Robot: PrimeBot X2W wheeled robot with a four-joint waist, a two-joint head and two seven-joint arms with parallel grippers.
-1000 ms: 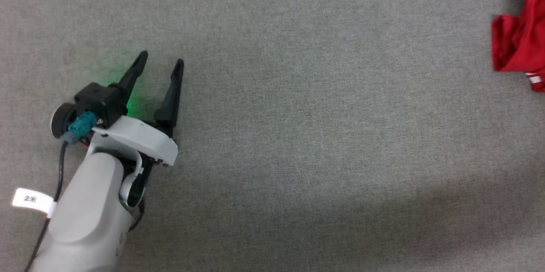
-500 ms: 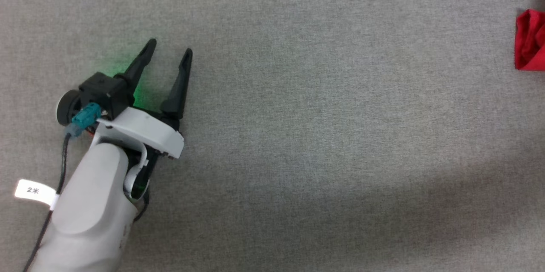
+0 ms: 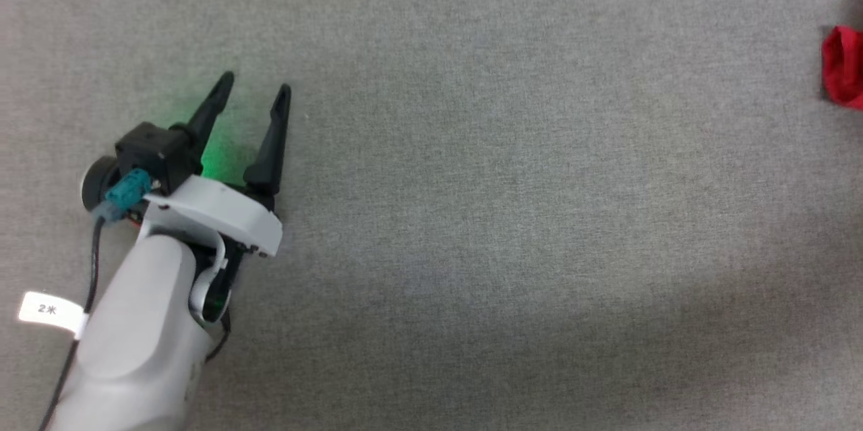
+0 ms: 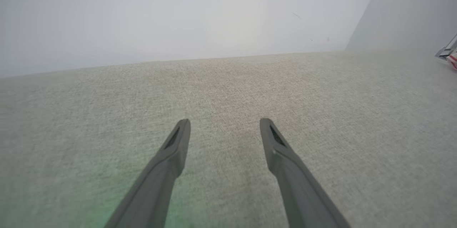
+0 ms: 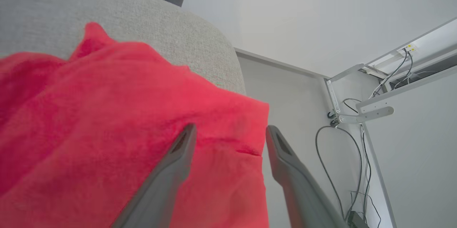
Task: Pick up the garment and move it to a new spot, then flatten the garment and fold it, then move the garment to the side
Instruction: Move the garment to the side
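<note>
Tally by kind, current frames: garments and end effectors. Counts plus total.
Garments: 1 (red garment)
End effectors: 2 (left end effector, right end effector, both with fingers apart)
Total: 3

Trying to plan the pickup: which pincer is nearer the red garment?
Right. The right pincer is open, right over the garment's edge. The left pincer, also open, sits far off from it across the grey surface.
</note>
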